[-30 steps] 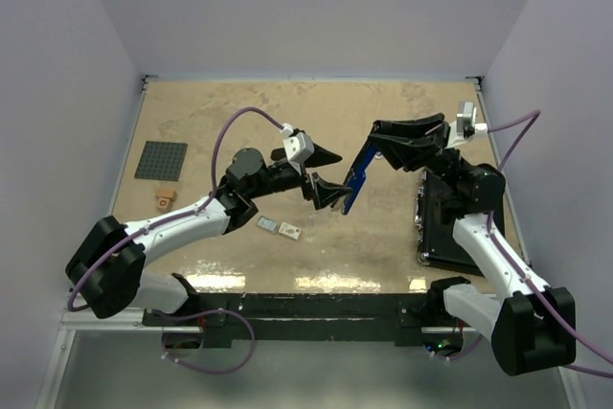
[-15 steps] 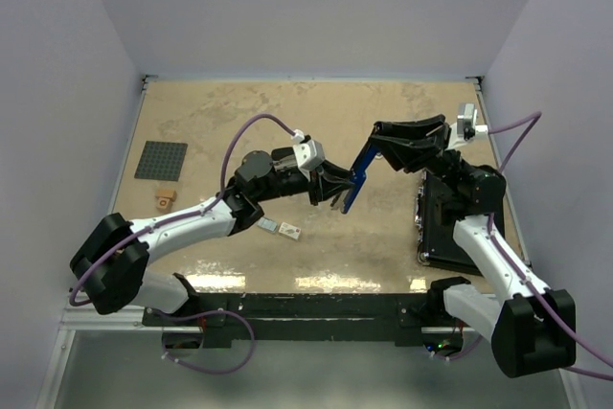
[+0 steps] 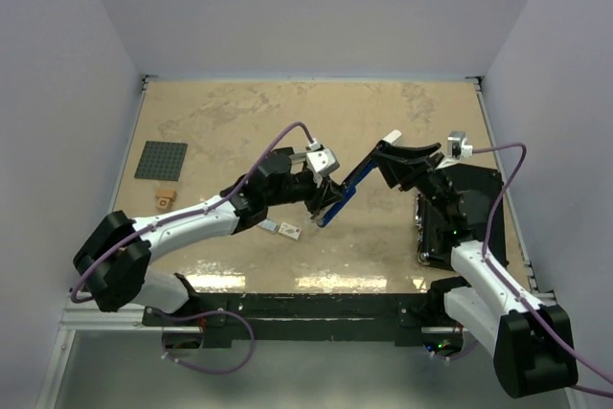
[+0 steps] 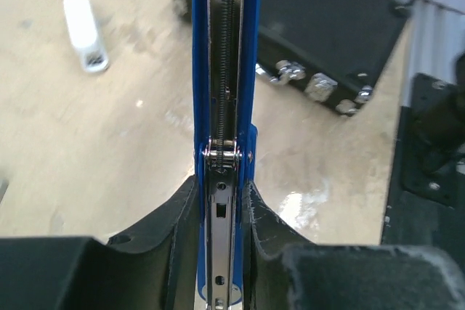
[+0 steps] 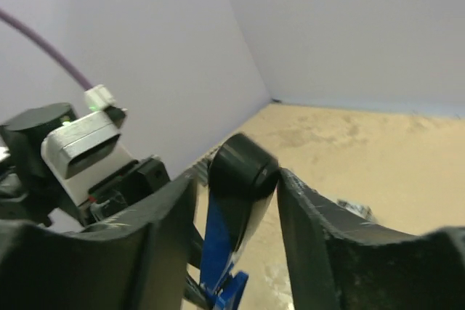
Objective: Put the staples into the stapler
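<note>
A slim blue stapler [image 3: 347,189], with its bright metal rail and fine coiled spring exposed, is being held tilted above the table [image 3: 239,122]. Its lower end is being clamped by the left gripper [image 3: 326,210], whose matte black fingers [image 4: 174,230] are being pressed flat against both blue sides. Its upper end, a black rounded head, is being flanked by the right gripper [image 3: 385,158]; whether those fingers are pressing on it or standing slightly apart cannot be told. The staples [image 3: 289,231], a tiny flat whitish box with a reddish mark, are lying on the table just below the left gripper, with a small grey tray piece [image 3: 269,226] just beside them. The table is a worn, mottled beige board, glossy at its near edge. A black rectangular case [image 3: 482,189] with metal latches is lying at the right, and a dark grey studded plate [image 3: 160,160] at the left. The space is being enclosed by plain pale walls [image 3: 306,7].
</note>
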`<act>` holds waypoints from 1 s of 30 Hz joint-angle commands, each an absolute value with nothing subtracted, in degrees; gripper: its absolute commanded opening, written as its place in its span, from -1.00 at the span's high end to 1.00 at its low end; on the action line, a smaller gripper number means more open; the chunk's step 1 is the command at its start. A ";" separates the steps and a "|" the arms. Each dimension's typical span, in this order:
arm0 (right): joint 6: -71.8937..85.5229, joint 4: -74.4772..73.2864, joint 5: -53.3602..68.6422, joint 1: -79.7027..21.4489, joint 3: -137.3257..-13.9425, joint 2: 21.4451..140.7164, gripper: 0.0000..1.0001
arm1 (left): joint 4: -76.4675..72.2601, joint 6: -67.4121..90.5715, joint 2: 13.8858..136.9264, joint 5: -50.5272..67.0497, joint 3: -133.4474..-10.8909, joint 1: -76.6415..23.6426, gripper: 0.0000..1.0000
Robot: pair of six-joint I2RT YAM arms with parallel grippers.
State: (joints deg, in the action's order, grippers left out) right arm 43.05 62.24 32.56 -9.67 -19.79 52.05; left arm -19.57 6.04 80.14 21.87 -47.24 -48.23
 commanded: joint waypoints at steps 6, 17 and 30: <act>34.54 41.68 15.58 -9.58 -17.32 46.06 -0.49 | -3.61 0.35 88.40 4.75 -61.33 -47.29 1.00; 30.24 20.50 8.09 -9.58 -19.95 38.85 -0.79 | 10.27 -0.89 103.17 -1.39 -76.79 -47.20 1.00; 25.14 11.78 4.84 -10.63 -24.96 38.85 -0.86 | 20.13 8.08 116.27 -8.70 -85.52 -46.58 1.00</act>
State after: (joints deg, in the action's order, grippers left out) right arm 27.35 13.96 7.11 -10.13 -21.85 39.35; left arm 19.42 4.05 115.15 -6.28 -82.37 -47.07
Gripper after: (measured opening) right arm 0.922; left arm 0.267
